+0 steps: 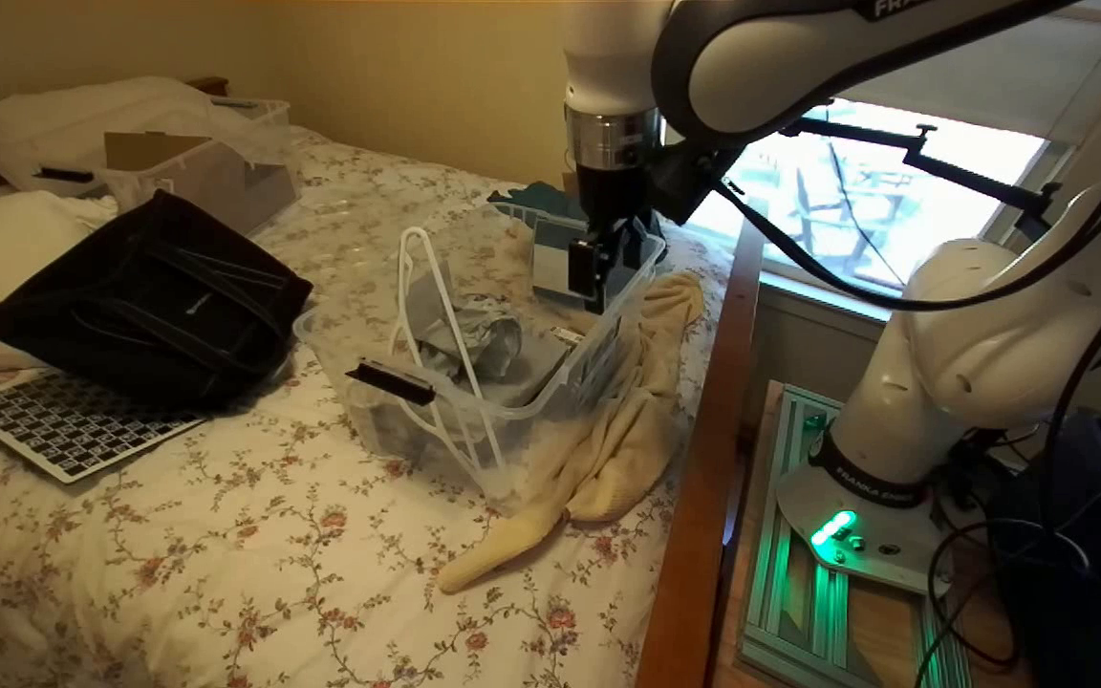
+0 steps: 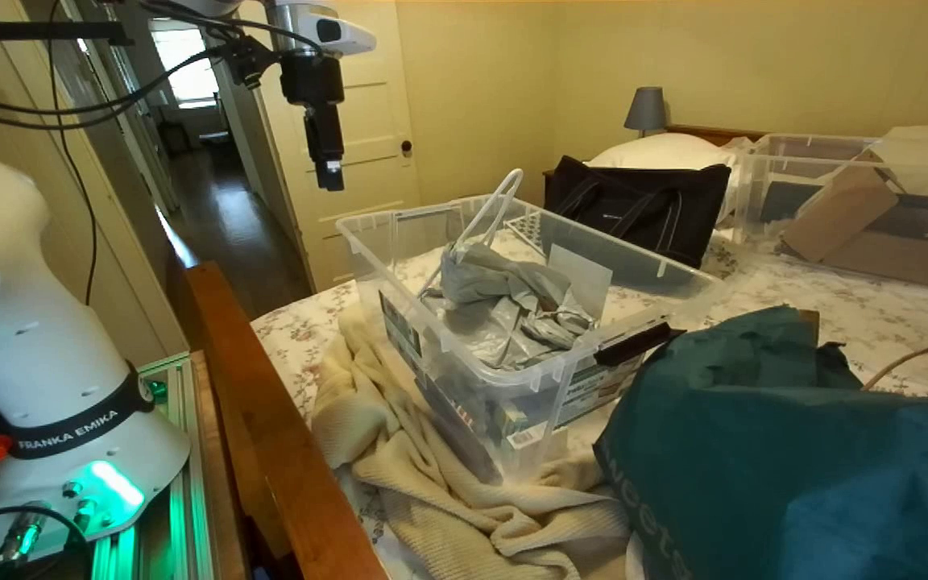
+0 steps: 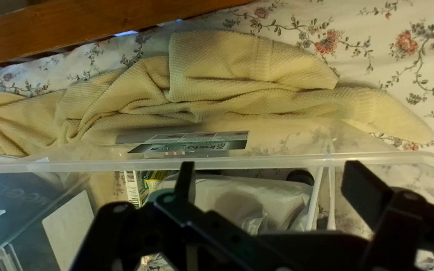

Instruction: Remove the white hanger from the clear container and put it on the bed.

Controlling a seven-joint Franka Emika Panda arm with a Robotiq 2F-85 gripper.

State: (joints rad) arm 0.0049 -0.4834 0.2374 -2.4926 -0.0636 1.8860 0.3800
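Status: early stage, in my judgement. The white hanger (image 1: 463, 346) is in the clear container (image 1: 570, 397), so removal and placing on the bed (image 1: 321, 583) both remain to be done.

End effector (image 3: 273, 180): fingers (image 3: 365, 192) spread wide apart, holding nothing. In an exterior view my end effector (image 2: 330, 177) hangs in the upper left of the frame, apparently above rim height, with the top of the hanger to its right and well apart from it. In the wrist view two thin white bars, which I take for the hanger's, show between my fingers, nearer the one on the right of the frame; no contact seen.

Orientation: hanger stands on end, tilted. Narrow rounded end points up, above the rim; the rest runs down inside, beside a crumpled grey plastic bag (image 2: 504, 298). Long axis, exterior view with the hanger (image 1: 414, 230) left of frame centre: steep, upper left to lower right, lower end seen through the wall near the corner. Long axis, exterior view with the hanger (image 2: 515, 173) at upper centre: lower left to upper right. Hook: not identifiable, direction not recorded.

Next, as I judge: reach the exposed upper end, close there, lift past the rim. The bag could snag it.
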